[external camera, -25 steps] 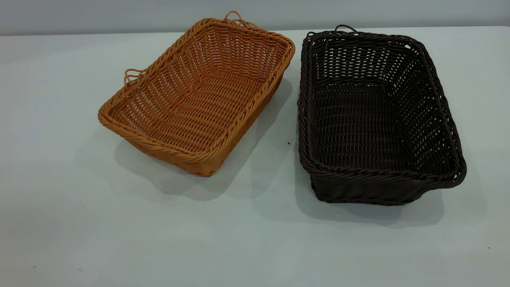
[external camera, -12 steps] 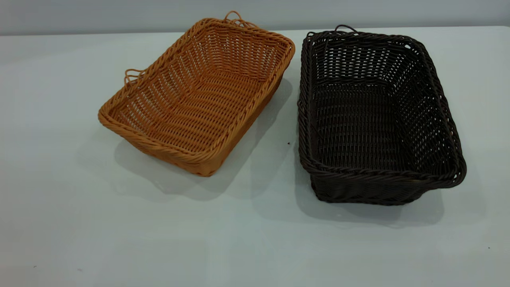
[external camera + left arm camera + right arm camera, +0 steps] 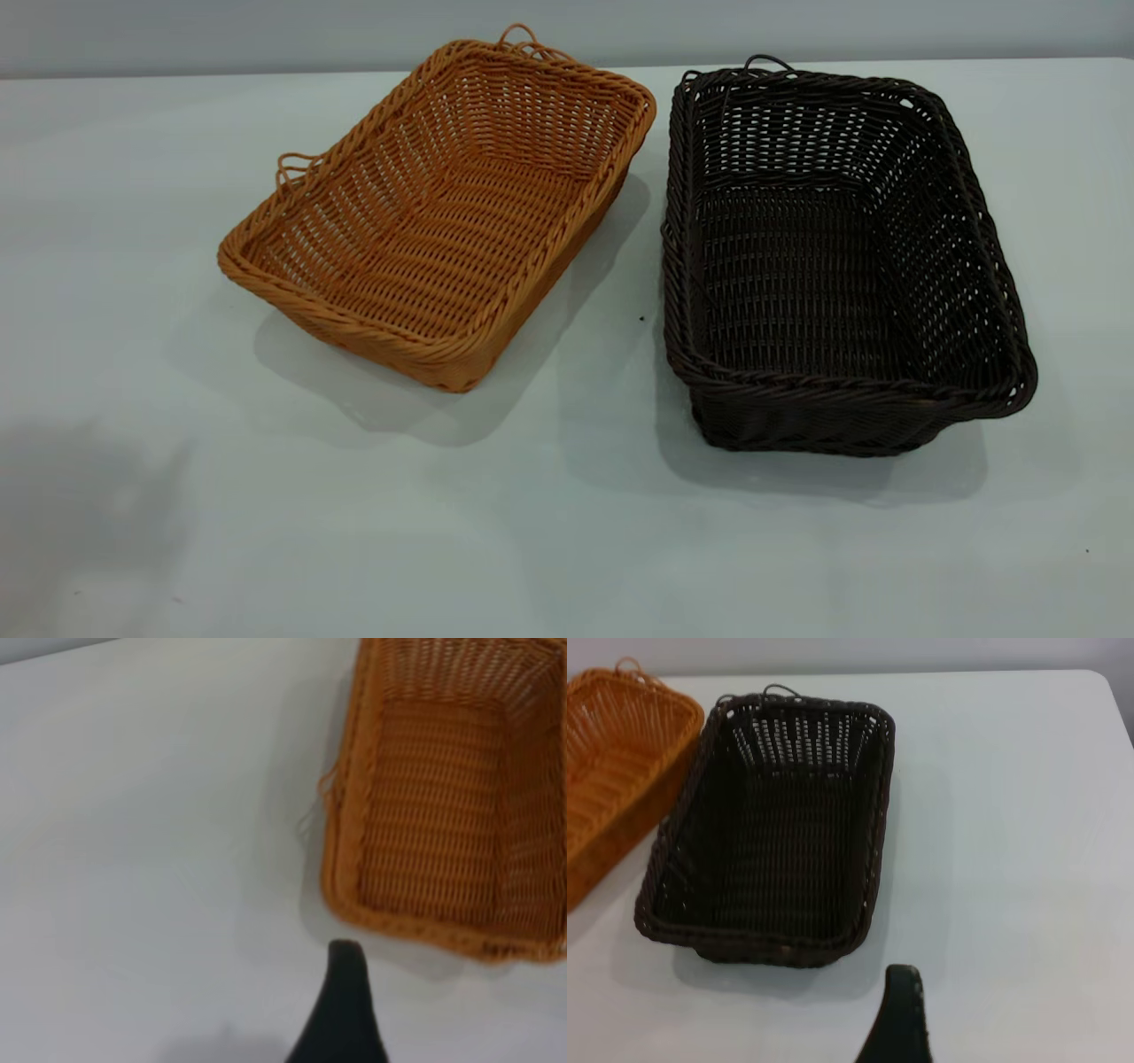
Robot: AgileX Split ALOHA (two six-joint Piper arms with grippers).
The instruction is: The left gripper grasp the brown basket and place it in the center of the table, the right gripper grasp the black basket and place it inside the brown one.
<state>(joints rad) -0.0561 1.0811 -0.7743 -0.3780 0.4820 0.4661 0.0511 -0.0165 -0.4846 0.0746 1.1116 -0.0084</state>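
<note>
The brown basket (image 3: 443, 213) lies askew on the table (image 3: 549, 532) at the left of middle. The black basket (image 3: 833, 257) stands close to its right, and both are empty. Neither gripper shows in the exterior view. In the left wrist view my left gripper (image 3: 434, 1001) hovers over bare table just short of a short end of the brown basket (image 3: 443, 806). Only one black finger (image 3: 344, 1010) shows, with nothing against it. In the right wrist view my right gripper (image 3: 966, 1010) hangs over the table, short of the black basket (image 3: 780, 824). One finger (image 3: 902, 1019) shows.
The table's back edge (image 3: 177, 75) meets a grey wall. A narrow gap (image 3: 642, 266) separates the two baskets. Bare tabletop lies in front of both baskets and to the far left and right.
A dim shadow has spread over the table's front left corner in the exterior view. Neither basket has moved.
</note>
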